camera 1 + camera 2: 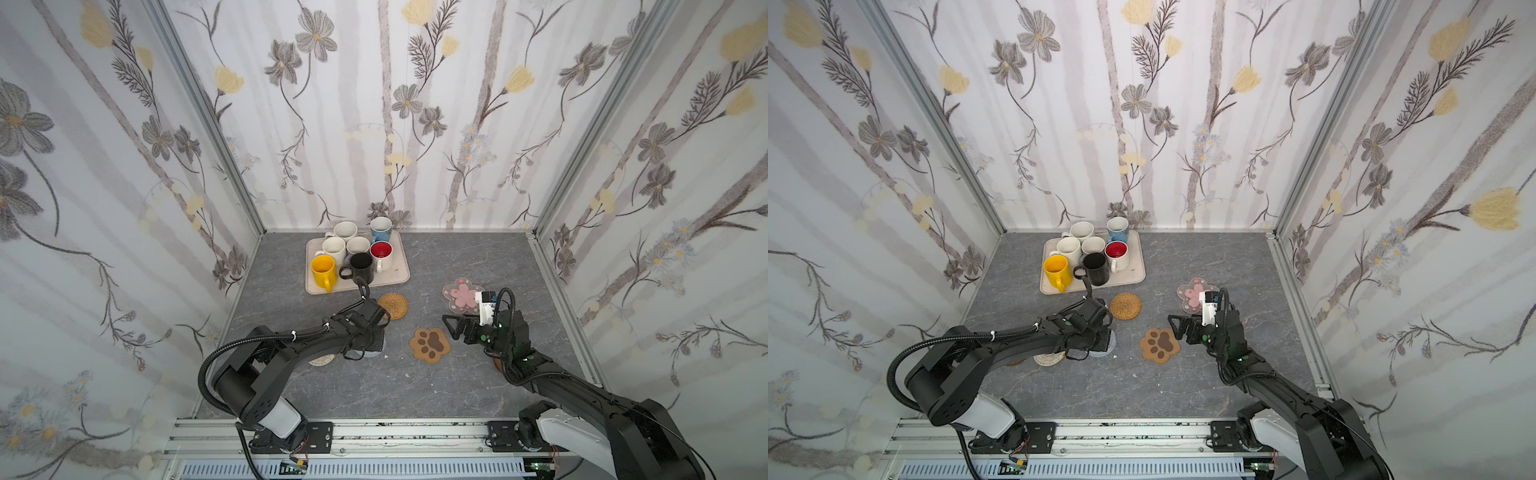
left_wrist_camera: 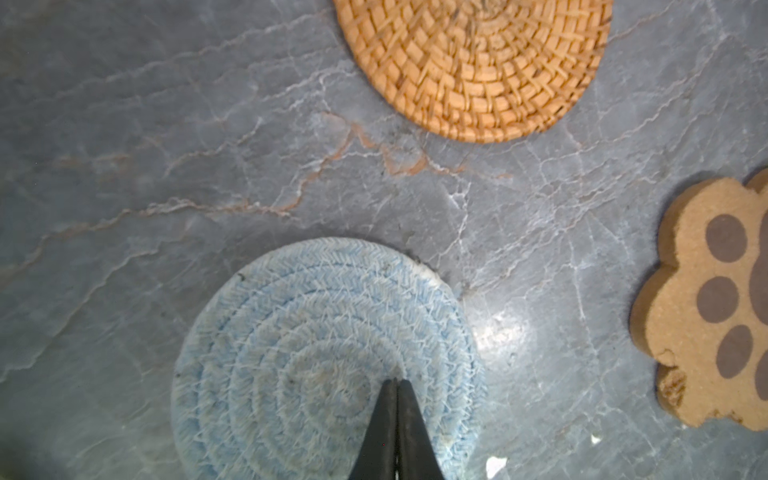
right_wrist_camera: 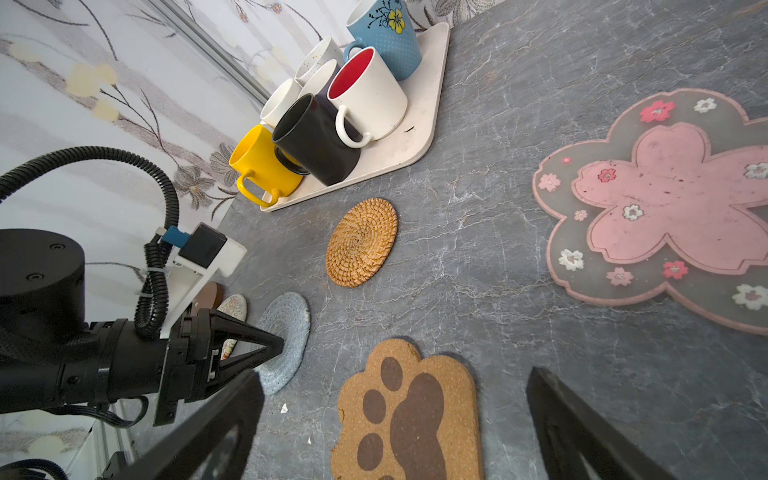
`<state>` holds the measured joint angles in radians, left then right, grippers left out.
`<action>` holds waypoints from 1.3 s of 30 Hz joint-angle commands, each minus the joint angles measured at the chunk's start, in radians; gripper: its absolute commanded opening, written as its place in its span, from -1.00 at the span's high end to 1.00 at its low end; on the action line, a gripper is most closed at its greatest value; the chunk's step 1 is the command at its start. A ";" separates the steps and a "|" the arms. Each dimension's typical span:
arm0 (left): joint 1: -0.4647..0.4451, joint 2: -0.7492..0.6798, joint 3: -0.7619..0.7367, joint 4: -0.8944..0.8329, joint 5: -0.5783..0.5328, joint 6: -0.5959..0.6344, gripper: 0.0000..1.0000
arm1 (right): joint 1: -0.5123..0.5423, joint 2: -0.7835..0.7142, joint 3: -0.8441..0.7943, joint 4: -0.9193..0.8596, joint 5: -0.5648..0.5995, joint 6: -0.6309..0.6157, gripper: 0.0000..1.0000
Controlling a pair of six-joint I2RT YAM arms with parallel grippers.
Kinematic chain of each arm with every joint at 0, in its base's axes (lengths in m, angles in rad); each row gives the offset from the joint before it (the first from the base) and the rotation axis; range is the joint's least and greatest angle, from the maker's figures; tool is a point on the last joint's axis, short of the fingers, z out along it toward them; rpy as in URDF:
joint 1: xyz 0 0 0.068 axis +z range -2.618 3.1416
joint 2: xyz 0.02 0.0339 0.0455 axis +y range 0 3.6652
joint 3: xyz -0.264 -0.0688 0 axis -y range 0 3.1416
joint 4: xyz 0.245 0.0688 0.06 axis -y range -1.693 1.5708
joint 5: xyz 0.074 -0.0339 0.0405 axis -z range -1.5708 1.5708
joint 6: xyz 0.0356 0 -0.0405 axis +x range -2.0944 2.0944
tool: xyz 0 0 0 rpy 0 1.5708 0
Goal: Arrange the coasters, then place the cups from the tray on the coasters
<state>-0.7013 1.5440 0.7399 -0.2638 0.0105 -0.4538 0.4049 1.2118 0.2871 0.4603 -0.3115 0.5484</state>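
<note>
My left end effector (image 2: 397,386) is pinched together, tips over the blue crochet coaster (image 2: 316,353). My right end effector (image 1: 455,328) stands wide apart, empty, at 2 o'clock of the paw coaster (image 1: 430,345). All the cups (image 1: 333,248) sit on the tray (image 1: 397,276), at 11 o'clock on the counter (image 1: 395,386).

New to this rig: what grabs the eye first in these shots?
Seven mugs crowd the tray at the back left, the yellow mug brightest. Nearer lie the pink blossom coaster at right, the paw coaster mid-table and the rattan coaster by the tray. The left gripper, shut, points at the blue crochet coaster; the right gripper hangs open near the paw coaster.
</note>
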 commanded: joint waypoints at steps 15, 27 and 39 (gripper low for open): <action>0.047 -0.104 -0.051 -0.117 -0.051 -0.072 0.82 | 0.000 -0.017 0.003 0.039 -0.015 -0.013 -0.99; 0.094 -0.268 0.047 -0.121 -0.052 -0.052 -0.09 | 0.004 0.001 0.097 -0.116 0.031 -0.050 -0.61; 0.143 -0.458 0.176 -0.113 -0.198 -0.048 -1.00 | 0.145 0.109 0.329 -0.368 0.273 -0.125 -0.43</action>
<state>-0.5610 1.1046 0.8986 -0.3855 -0.0937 -0.4789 0.5396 1.2938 0.5755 0.1379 -0.1032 0.4496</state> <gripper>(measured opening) 0.998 0.734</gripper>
